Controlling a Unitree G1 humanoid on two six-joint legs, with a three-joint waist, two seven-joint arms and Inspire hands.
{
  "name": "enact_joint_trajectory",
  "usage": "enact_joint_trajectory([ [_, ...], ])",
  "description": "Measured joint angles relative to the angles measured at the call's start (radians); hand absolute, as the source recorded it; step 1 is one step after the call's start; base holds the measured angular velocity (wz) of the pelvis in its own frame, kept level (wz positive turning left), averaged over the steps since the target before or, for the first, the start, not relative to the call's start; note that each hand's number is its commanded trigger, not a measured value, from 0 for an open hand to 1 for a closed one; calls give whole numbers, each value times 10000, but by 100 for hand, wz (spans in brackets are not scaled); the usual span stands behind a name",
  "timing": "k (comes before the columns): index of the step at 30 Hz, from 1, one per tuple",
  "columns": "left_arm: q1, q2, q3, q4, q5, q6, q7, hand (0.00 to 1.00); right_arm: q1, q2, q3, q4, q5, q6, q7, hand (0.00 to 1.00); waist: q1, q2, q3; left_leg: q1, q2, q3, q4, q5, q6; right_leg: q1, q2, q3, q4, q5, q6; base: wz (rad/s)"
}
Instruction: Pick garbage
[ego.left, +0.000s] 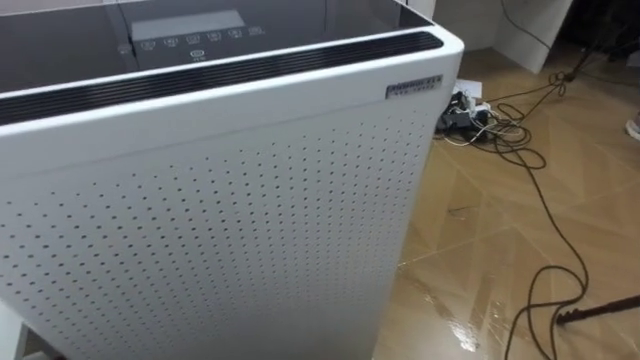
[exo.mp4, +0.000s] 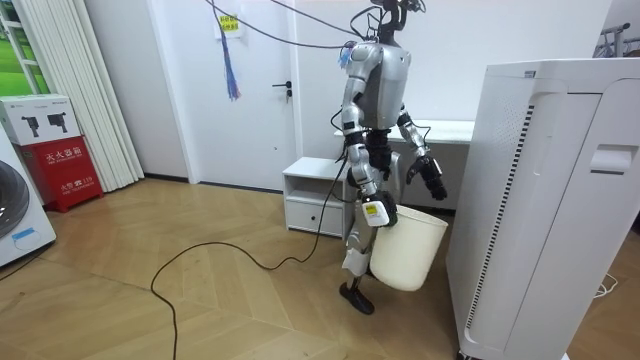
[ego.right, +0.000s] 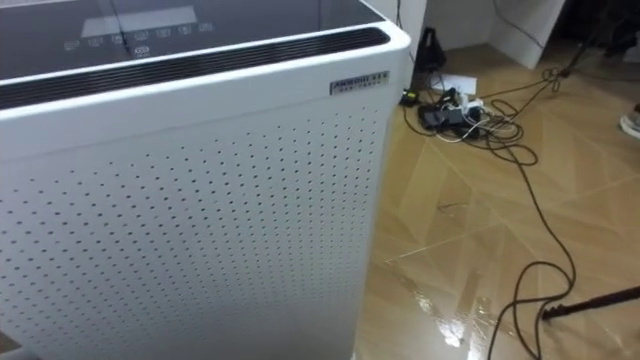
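right hand (exo.mp4: 378, 212) gripping smooth round white bin (exo.mp4: 408, 250) rim, left hand (exo.mp4: 434, 186) unclear, boxy perforated purifier (ego.left: 250, 220)

White purifier (ego.left: 230, 230) dotted with tiny holes, cream bin (exo.mp4: 410, 255), tan wooden floor (ego.left: 520, 230).

A tall white appliance (ego.right: 200, 220) is standing at the left, turning its perforated front toward the camera. Its dark top panel (ego.right: 250, 25) is showing a row of small control icons, and a small label plate (ego.right: 360, 84) is sitting near its upper right corner. Beside it, the wooden floor (ego.right: 470, 250) is carrying a tangle of cables (ego.right: 450, 112), and one black cable (ego.right: 535, 215) is trailing from there toward the lower right.
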Motion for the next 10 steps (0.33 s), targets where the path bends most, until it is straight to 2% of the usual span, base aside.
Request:
enact_joint_trajectory([
  [4,21,-136,540,1292,-294,1,324,0,-29,179,-171,590,373,-12,-98,100,26,-25,3,174,1,-8,-41,-100,-44,155,43,-6,-42,-77,-23,-1],
  [8,6,-339,1322,2868,-1894,-6,740,0,-1,291,-610,987,642,2,-170,100,32,-16,-5,305,2,-38,-133,-140,-58,288,54,-93,-186,-126,-23,2],
  [10,-3,-457,1771,3584,-2763,12,768,0,-10,411,-899,1294,628,7,-213,100,116,-8,2,457,2,-28,-176,-178,-81,414,86,49,-220,-146,-4,-5],
])
